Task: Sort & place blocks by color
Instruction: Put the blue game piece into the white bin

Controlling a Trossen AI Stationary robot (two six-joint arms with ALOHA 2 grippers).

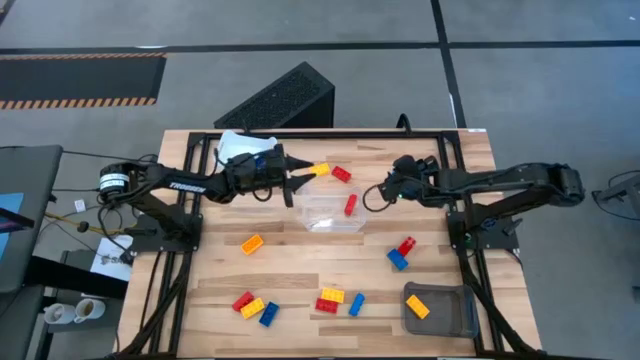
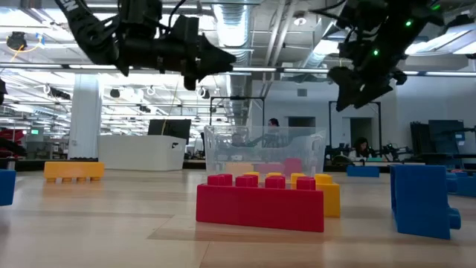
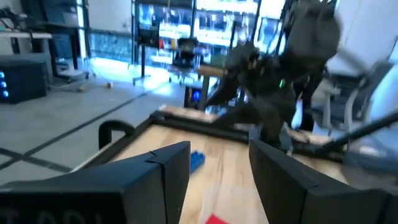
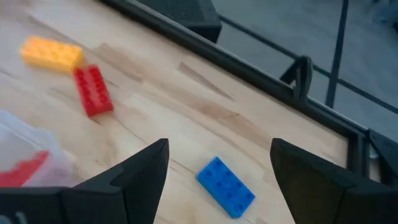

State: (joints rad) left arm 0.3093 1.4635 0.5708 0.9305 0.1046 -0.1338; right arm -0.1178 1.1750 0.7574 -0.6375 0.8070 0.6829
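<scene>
Looking straight down, the left gripper (image 1: 300, 180) hangs over the far part of the wooden table (image 1: 300, 265), its fingers parted and empty, next to a yellow block (image 1: 320, 169) and a red block (image 1: 341, 174). The right gripper (image 1: 378, 191) faces it from the other side of the clear tray (image 1: 328, 210), jaws wide and holding nothing. A red block (image 1: 351, 204) lies in the clear tray. One orange block (image 1: 417, 306) sits in the grey tray (image 1: 441, 310) at the near right corner, and a white tray (image 1: 240, 146) sits behind the left arm. Other blocks are scattered on the bare wood: an orange one (image 1: 252, 244) left of centre, a red and blue pair (image 1: 402, 253) to the right, and two mixed groups (image 1: 255, 306) (image 1: 340, 300) along the near edge.

At table height, a red brick (image 2: 259, 202) fills the foreground with a yellow one (image 2: 325, 195) touching behind it, a blue brick (image 2: 422, 199) to the right and an orange brick (image 2: 74, 170) far left. The clear tray (image 2: 264, 149) stands behind them, both grippers hanging above.

From the left wrist, the gripper's own fingers (image 3: 177, 171) stand apart, a blue block (image 3: 197, 160) between them on the wood, the other arm blurred beyond.

From the right wrist, open fingers (image 4: 146, 171) frame a blue block (image 4: 226, 186); a red block (image 4: 93, 90) and a yellow block (image 4: 51, 53) lie farther off, close together.
</scene>
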